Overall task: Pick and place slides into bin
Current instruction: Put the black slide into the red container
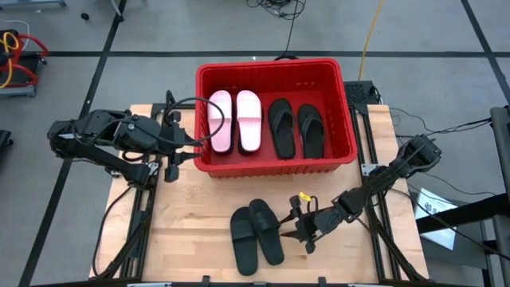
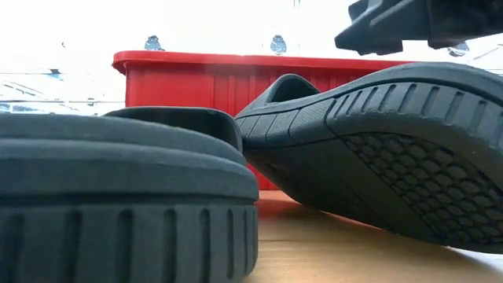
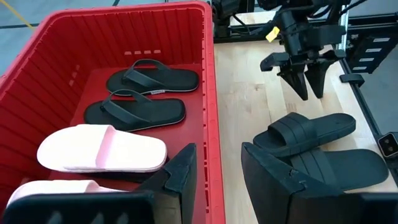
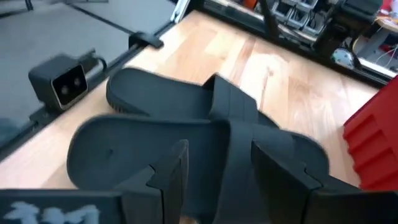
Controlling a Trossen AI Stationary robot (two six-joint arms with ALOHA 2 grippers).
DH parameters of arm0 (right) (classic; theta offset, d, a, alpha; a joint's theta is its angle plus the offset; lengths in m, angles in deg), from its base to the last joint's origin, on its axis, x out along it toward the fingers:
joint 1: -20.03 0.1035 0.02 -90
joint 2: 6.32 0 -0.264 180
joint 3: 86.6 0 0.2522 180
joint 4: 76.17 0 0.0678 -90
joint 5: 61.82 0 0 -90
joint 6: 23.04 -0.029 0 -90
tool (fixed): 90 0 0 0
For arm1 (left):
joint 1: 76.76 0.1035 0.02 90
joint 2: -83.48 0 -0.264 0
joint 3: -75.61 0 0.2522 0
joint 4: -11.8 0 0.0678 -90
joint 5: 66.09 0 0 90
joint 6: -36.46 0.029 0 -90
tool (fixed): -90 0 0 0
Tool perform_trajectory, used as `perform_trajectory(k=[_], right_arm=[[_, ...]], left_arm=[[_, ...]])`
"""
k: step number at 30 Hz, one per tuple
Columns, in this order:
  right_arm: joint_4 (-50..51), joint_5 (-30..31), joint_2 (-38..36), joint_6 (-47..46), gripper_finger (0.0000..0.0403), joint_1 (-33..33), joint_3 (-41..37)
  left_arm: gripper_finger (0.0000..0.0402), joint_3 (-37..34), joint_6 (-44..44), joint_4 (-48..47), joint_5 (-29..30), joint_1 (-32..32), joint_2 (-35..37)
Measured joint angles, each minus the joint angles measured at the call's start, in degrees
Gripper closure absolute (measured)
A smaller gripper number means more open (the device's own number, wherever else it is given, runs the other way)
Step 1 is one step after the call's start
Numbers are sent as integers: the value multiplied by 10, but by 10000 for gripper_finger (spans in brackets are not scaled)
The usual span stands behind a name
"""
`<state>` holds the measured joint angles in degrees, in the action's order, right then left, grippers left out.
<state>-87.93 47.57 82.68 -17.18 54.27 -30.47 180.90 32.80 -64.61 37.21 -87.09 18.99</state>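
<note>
Resting side by side on the wooden table [image 1: 191, 231], two black band slides [image 1: 256, 234] lie before the red bin [image 1: 275, 163], which holds a pale pink pair [image 1: 235, 119] and black flip-flops [image 1: 296, 127]. Right gripper [image 1: 300, 230] hangs open, empty, beside them; left gripper [image 1: 182, 149] waits open at the bin's wall.

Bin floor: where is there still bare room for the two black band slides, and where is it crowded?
The bin is filled across by the pink pair and the black flip-flops; a narrow strip along its right wall shows bare. Crowded: the right gripper beside the band slides. The table is bare to their left.
</note>
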Motion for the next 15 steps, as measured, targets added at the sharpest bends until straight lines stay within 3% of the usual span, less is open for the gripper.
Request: perform_trajectory(k=[7, 15], right_arm=[[-58, 5, 62, 51, 239, 0, -1], [-91, 61, 97, 94, 239, 0, 0]], left_arm=[[277, 0, 3, 2, 3, 0, 0], [277, 0, 4, 2, 2, 0, 0]])
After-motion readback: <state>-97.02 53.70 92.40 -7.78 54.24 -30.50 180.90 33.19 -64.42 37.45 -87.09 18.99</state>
